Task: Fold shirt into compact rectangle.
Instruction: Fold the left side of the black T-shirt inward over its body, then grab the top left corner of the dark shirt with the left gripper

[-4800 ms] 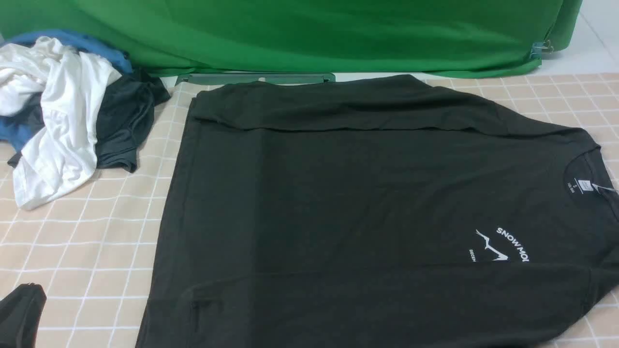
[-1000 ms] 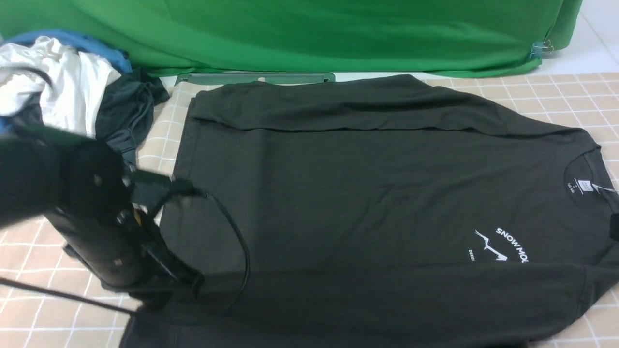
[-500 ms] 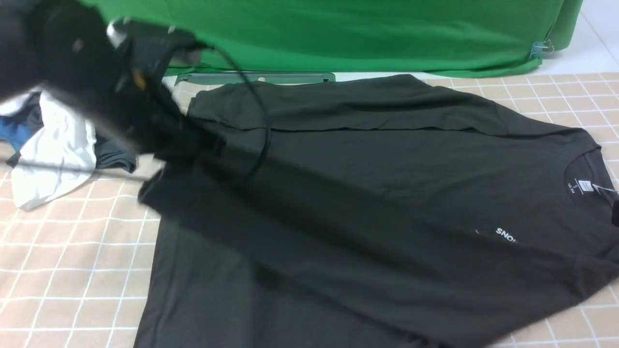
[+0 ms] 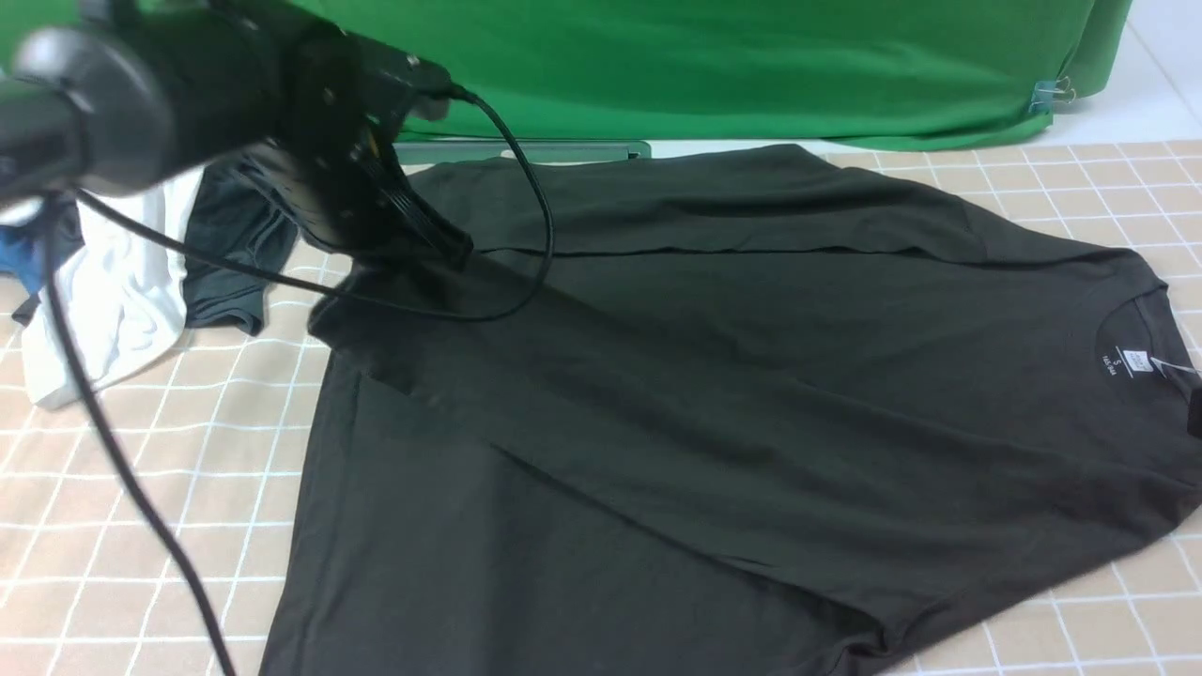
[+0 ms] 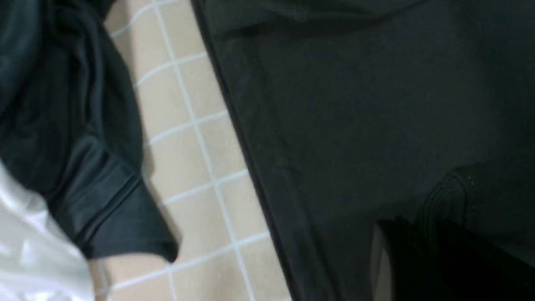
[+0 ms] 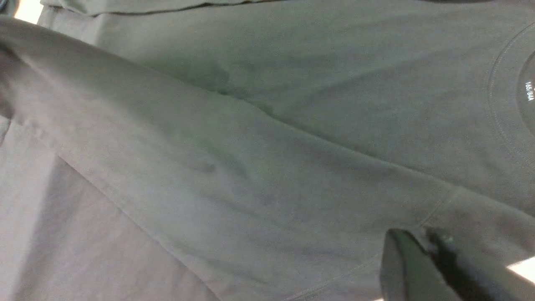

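Left gripper (image 4: 451,250) tight on the shirt (image 4: 751,394) hem, right gripper (image 6: 414,239) likewise near the sleeve (2 pinches)

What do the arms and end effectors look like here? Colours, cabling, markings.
Left arm: black, round-bodied links, small screw heads, a tiny yellowish mark. Thin black cables loop off it. Left end effector and right end effector: dark, blunt fingers.

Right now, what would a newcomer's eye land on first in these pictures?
The big black shirt covers most of the checked cloth, with its near edge drawn diagonally over itself. Next comes the left gripper, shut on the shirt's corner at far left, with a pile of clothes beside it.
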### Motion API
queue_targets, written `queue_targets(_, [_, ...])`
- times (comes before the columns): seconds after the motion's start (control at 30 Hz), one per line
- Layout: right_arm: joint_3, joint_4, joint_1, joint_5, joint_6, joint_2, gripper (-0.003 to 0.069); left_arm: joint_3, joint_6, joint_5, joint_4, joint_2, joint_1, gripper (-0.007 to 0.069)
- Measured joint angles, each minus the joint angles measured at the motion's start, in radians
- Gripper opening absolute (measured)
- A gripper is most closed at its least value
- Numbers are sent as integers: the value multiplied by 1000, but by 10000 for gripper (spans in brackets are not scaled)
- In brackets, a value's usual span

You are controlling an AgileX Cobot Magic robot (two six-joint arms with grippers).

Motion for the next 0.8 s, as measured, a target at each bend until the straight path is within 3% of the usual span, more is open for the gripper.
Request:
queue_targets(0.1, [0, 0, 0, 0, 0, 0, 99, 0, 1, -35, 27, 32, 0, 64])
queue_targets(0.27, [0, 0, 0, 0, 0, 0, 102, 0, -1, -85, 51, 49, 2, 158])
queue_targets(0.4, [0, 0, 0, 8, 0, 0, 104, -4, -140, -124, 44, 54, 40, 321])
queue_targets(0.57, [0, 0, 0, 11, 0, 0, 108, -75, -162, -179, -78, 83, 127, 440])
queue_targets(0.8, [0, 0, 0, 11, 0, 0, 113, -275, -132, -195, -224, 230, 190, 456])
